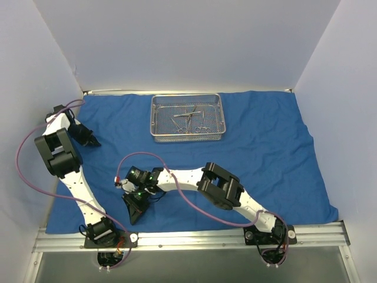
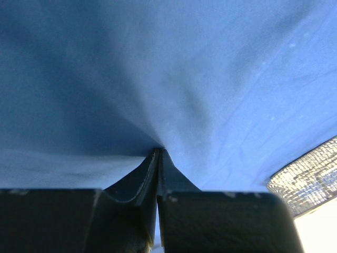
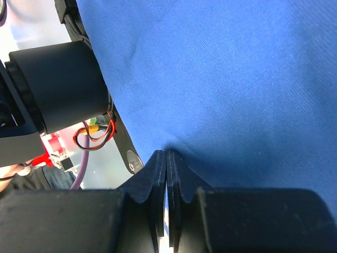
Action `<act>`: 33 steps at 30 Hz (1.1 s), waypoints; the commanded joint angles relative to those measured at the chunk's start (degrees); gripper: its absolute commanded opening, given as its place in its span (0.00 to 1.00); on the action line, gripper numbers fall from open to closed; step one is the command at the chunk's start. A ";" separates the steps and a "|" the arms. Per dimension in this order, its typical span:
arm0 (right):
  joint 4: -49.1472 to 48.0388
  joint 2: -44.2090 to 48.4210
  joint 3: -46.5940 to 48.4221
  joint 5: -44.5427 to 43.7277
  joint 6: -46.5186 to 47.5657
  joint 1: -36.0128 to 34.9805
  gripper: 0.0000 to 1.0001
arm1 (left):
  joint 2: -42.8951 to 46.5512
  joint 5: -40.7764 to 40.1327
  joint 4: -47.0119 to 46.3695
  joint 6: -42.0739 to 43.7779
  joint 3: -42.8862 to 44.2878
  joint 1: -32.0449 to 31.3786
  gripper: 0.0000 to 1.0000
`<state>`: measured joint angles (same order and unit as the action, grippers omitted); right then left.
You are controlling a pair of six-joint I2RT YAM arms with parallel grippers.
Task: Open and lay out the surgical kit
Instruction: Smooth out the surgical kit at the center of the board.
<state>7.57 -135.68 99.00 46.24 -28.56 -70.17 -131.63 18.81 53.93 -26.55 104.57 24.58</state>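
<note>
The royal-blue cloth wrap point(image 1: 265, 153) lies spread open over most of the table. The silver wire-mesh tray point(image 1: 155, 119) stands on it at the back centre, holding several thin steel ring-handled instruments point(image 1: 189, 119). My left gripper point(image 1: 94, 142) is at the cloth's left edge, shut on a pinch of cloth point(image 2: 174, 105), with its fingertips point(image 2: 158, 153) together. A strip of the table's edge shows at the right of the left wrist view. My right gripper point(image 1: 133, 219) is at the cloth's near-left edge, shut on the cloth point(image 3: 237, 95), which puckers at the closed jaw tips point(image 3: 166, 153).
White walls close in the table at the left, back and right. An aluminium rail point(image 1: 194, 239) with both arm bases runs along the front. The left arm's lower joint point(image 3: 58, 87) and its wires sit close beside the right gripper. A purple cable point(image 1: 23, 159) loops at the left.
</note>
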 commanded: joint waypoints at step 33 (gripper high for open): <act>11.50 3.15 23.93 -13.89 -2.82 26.13 0.00 | 2.63 6.68 -11.22 -8.61 12.91 -1.81 0.12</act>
<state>15.99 -134.39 117.82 34.20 -30.63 -43.79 -125.89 22.37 49.25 -32.03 110.13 24.16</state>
